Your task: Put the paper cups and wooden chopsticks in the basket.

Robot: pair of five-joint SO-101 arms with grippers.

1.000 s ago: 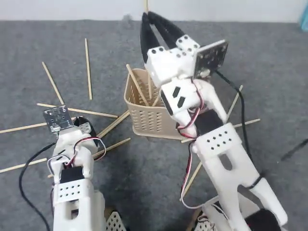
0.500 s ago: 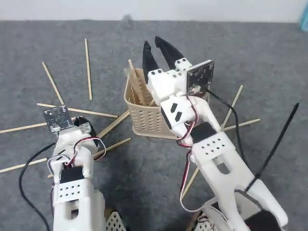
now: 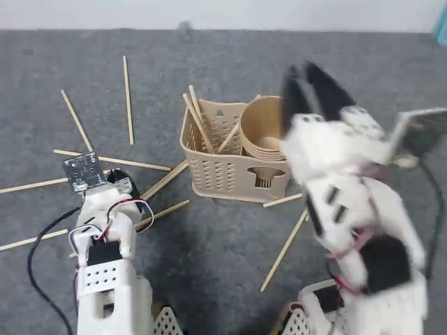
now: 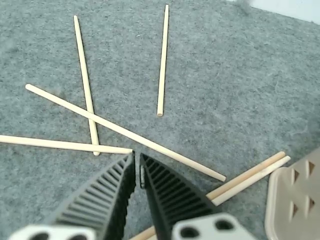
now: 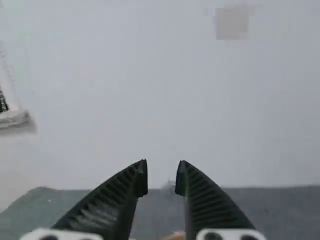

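Several chopsticks (image 3: 128, 98) lie loose around the basket (image 3: 223, 174), cups (image 3: 262, 125) already inside. Left claw (image 4: 137, 162) is closed and empty, right claw (image 5: 161, 176) parted, empty. I'd pinch one mid-length.

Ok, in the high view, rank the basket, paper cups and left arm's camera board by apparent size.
1. basket
2. paper cups
3. camera board, smallest even though it sits nearer the camera, which flatters it.

We see the right arm (image 3: 349, 199) blurred; the left wrist view's edge cuts off the basket (image 4: 287, 215) and one chopstick (image 4: 60, 144).
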